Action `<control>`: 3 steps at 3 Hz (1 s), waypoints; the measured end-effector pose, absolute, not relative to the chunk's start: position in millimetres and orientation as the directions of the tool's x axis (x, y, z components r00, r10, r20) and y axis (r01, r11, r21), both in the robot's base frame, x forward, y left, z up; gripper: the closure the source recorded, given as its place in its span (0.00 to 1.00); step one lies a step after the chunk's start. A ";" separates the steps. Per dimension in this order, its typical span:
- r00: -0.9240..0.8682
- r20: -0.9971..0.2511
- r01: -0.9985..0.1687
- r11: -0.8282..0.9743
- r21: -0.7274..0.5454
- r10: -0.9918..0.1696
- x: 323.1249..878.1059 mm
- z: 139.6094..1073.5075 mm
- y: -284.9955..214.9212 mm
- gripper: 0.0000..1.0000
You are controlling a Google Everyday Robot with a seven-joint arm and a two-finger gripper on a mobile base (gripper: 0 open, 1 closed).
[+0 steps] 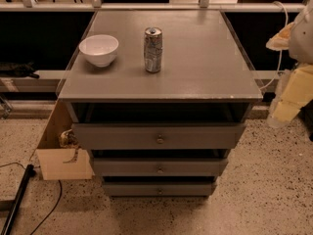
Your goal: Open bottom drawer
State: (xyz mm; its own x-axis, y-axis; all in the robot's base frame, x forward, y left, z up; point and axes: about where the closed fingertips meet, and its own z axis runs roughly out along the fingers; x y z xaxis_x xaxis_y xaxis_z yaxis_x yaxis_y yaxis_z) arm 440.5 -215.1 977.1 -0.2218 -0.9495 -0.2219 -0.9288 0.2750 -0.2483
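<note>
White ceramic bowl (99, 49) upper left on grey counter (210, 67); silver drink can (153, 49) beside it. Slim grey wooden bottom drawer (132, 188) low centre, looks shut. Probably light, rigid; pull by its small round metal knob (159, 191). Cream padded hand (289, 99) at right edge, well apart; open.

Gripper (283, 109) hangs at right edge; well apart from bottom drawer (159, 188).

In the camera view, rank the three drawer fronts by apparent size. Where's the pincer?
Top drawer front, largest.
Middle drawer front.
Bottom drawer, smallest, though it sits lowest, likely farther from the camera, so true size is unsure.
Pincer: right edge, beside the cabinet, apart.
</note>
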 end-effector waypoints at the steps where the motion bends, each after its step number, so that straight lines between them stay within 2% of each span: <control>1: -0.259 -0.283 -0.934 0.315 -0.172 -0.923 431.0 935.9 -222.7 0.00; 2: -0.306 -0.312 -0.931 0.351 -0.100 -0.899 411.5 892.8 -237.4 0.00; 3: -0.395 -0.380 -0.910 0.414 0.035 -0.837 386.2 836.8 -257.0 0.00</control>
State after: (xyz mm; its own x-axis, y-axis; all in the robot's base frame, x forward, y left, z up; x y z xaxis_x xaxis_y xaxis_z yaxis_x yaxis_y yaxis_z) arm 386.2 -257.0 836.8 -0.3951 -0.8365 -0.3797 -0.9098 0.4136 0.0353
